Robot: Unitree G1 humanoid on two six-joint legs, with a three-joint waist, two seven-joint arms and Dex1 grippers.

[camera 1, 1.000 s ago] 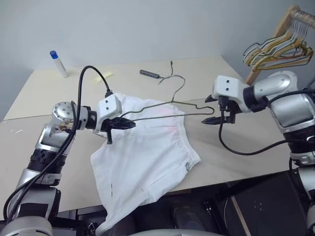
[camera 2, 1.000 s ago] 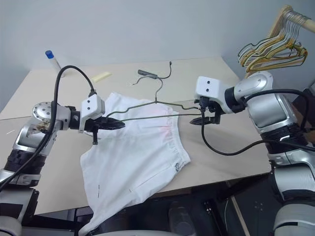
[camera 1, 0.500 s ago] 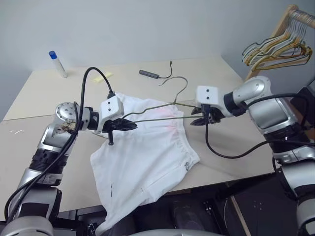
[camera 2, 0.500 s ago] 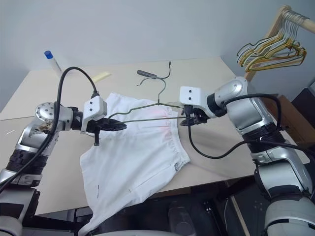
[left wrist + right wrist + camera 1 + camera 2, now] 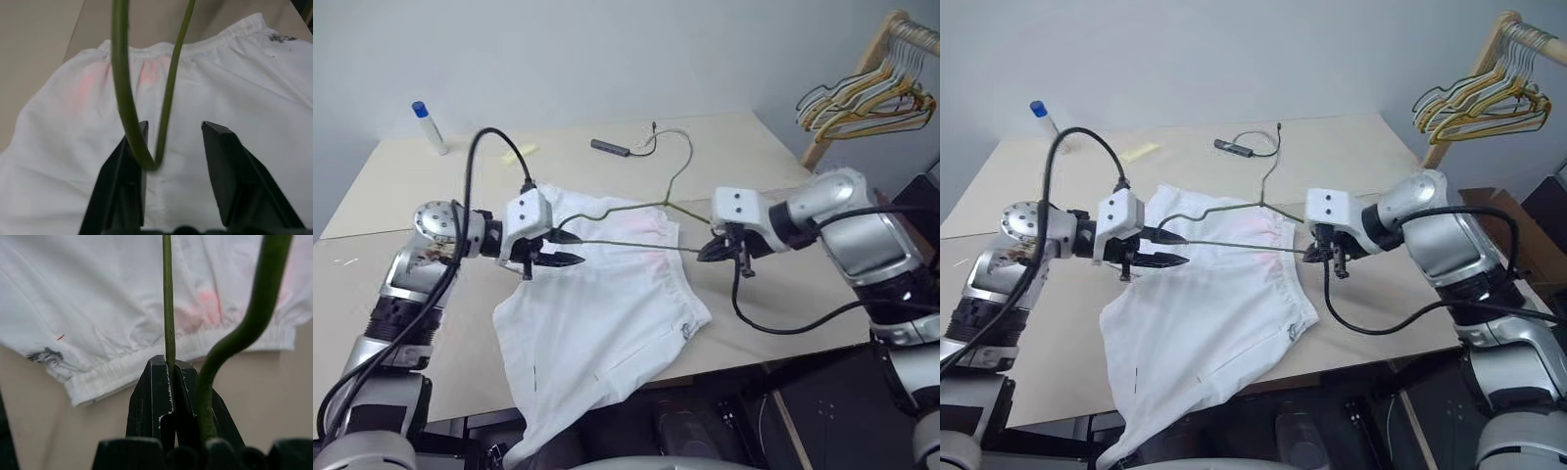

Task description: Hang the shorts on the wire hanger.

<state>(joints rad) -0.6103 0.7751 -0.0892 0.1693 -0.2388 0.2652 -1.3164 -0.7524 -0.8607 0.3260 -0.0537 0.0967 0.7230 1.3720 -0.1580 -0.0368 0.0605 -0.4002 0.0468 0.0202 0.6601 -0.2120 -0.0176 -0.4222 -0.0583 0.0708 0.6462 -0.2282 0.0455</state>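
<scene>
Right end effector [image 5: 713,251] pinches wire hanger [image 5: 636,208] above shorts [image 5: 607,313].

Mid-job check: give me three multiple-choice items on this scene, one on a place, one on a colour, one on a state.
1. Where do the shorts lie?
A. on the table, one leg over its near edge
B. on the rack
C. on the floor

2. What colour is the bottle's cap?
A. red
B. blue
C. green

3. Which end effector is shut on the hanger?
A. left
B. right
C. neither

Key: 1 A, the cloth spreads over the table and droops past its front edge. 2 B, the cap is blue. 3 B, the right end effector pinches the wire; the left end effector is open around it.
</scene>
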